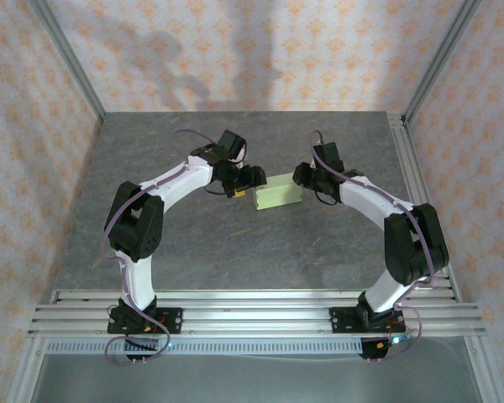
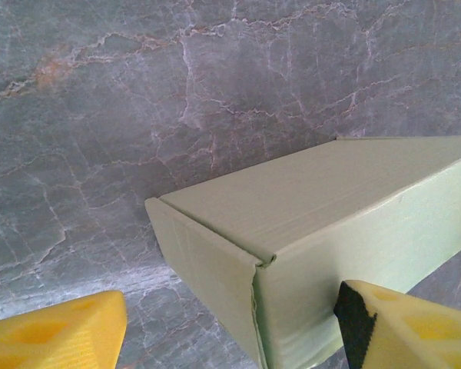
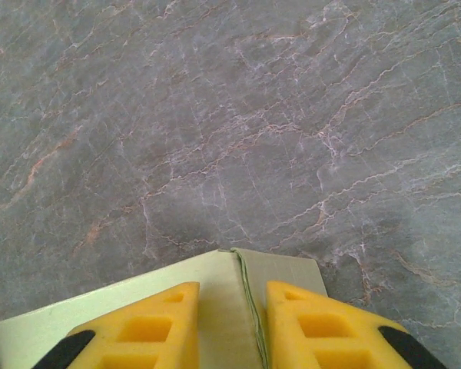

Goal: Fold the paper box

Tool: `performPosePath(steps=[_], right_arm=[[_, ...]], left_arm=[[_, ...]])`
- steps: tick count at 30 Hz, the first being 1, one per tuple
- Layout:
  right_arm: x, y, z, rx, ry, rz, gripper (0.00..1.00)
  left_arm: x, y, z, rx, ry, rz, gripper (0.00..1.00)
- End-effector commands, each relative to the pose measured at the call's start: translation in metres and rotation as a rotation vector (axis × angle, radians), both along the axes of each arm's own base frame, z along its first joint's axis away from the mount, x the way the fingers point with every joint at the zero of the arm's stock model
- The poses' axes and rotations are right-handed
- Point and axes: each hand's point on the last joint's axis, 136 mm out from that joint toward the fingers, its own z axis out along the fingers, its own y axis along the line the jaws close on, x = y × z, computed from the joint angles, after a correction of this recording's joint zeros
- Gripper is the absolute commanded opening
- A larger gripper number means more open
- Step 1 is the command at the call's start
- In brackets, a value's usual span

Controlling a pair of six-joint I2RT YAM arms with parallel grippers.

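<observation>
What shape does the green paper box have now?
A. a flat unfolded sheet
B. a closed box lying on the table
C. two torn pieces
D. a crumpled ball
B: the paper box lies on the table as a closed box, with its top and side walls folded into place.

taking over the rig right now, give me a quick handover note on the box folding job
Left gripper: open, fingers either side of a corner of the paper box; one finger is clear of the card.
Right gripper: jaws narrow, over a seam at the box's other end; cannot tell whether it pinches the card.
Box: on the table, between the two grippers.
Done: it stands as a closed low box, walls up, top flat.
Left: the corner seam in the left wrist view looks slightly gapped; probably press it in, then back both arms off.
</observation>
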Motion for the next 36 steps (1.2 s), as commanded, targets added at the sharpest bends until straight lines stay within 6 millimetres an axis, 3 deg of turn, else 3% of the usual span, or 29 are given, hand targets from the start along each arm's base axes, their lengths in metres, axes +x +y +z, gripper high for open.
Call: performPosePath(steps=[1, 4, 7, 10, 17, 21, 24, 27, 33, 36], right_arm=[[-0.014, -0.01, -0.02, -0.035, 0.068, -0.026, 0.25], [-0.015, -0.01, -0.02, -0.03, 0.065, -0.023, 0.25], [-0.016, -0.008, -0.02, -0.029, 0.066, -0.01, 0.25], [-0.017, -0.007, -0.02, -0.028, 0.068, -0.001, 0.25], [-0.022, -0.004, -0.026, -0.021, 0.092, 0.021, 0.2], [-0.024, -0.004, -0.025, -0.016, 0.094, 0.027, 0.1], [-0.023, -0.001, -0.018, -0.003, 0.084, 0.034, 0.05], [-0.02, 0.001, -0.007, 0.006, 0.069, 0.039, 0.12], [-0.008, 0.0, 0.028, 0.011, -0.021, 0.021, 0.45], [-0.007, -0.01, 0.041, 0.0, -0.061, -0.01, 0.59]], left_arm=[[-0.011, -0.001, 0.025, -0.018, -0.023, -0.017, 0.74], [-0.014, 0.003, 0.023, -0.005, -0.017, -0.013, 0.69], [-0.017, 0.006, 0.01, 0.026, 0.009, -0.015, 0.52], [-0.02, 0.007, -0.004, 0.035, 0.038, -0.014, 0.41], [-0.025, 0.011, -0.034, 0.07, 0.096, -0.019, 0.31], [-0.026, 0.011, -0.037, 0.072, 0.099, -0.029, 0.24], [-0.025, 0.008, -0.025, 0.057, 0.068, -0.053, 0.22], [-0.018, 0.006, 0.001, 0.06, 0.005, -0.081, 0.35], [0.003, 0.014, 0.058, 0.132, -0.19, -0.108, 0.71], [0.008, 0.007, 0.09, 0.215, -0.366, -0.248, 0.89]])
